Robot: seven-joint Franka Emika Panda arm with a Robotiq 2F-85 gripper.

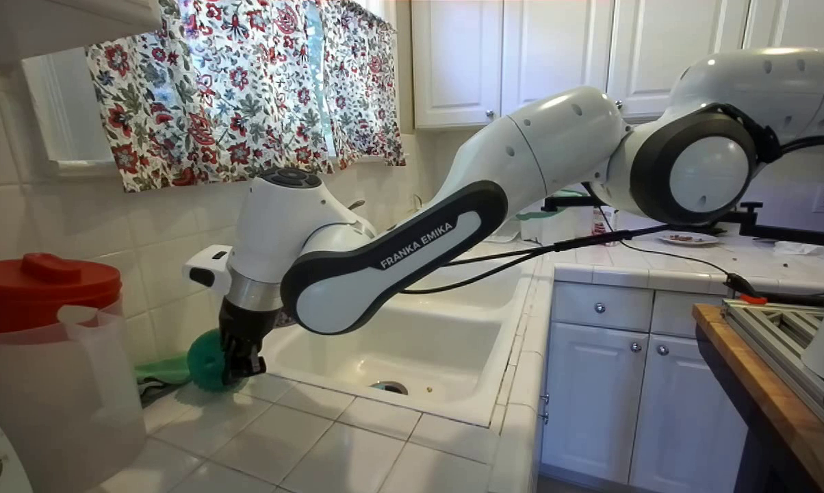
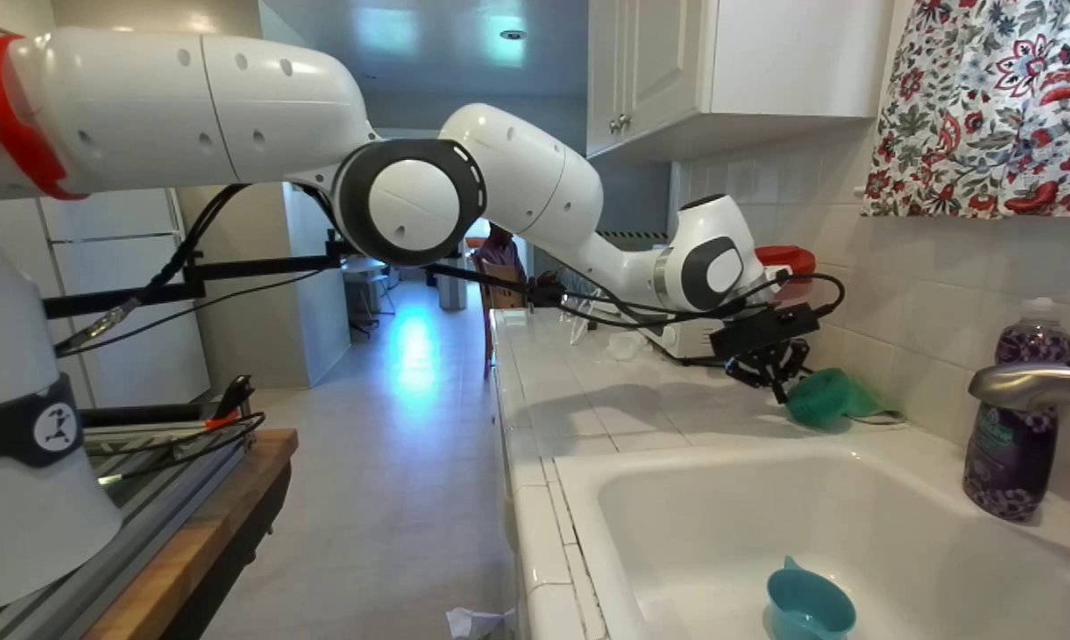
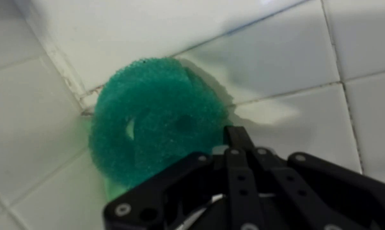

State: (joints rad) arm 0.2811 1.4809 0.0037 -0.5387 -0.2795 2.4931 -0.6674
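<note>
A round green scrubber (image 3: 160,118) with small holes in it sits on white tile beside the sink's corner, seen in the wrist view. My gripper (image 3: 239,135) is shut, its black fingertips pressed together at the scrubber's right edge. They seem to touch that edge or lie very close to it; nothing shows between them. In both exterior views the gripper (image 1: 243,373) points down at the counter next to the scrubber (image 2: 821,400). A paler green flat piece (image 1: 162,371) lies behind the scrubber, against the wall. The scrubber's lower part is hidden behind the gripper's linkage in the wrist view.
A clear pitcher (image 1: 49,390) with a red lid stands close by on the counter. The white sink (image 1: 412,356) lies alongside, with a teal cup (image 2: 809,606) inside. A purple soap bottle (image 2: 1015,444) and the faucet (image 2: 1033,387) stand at its back edge.
</note>
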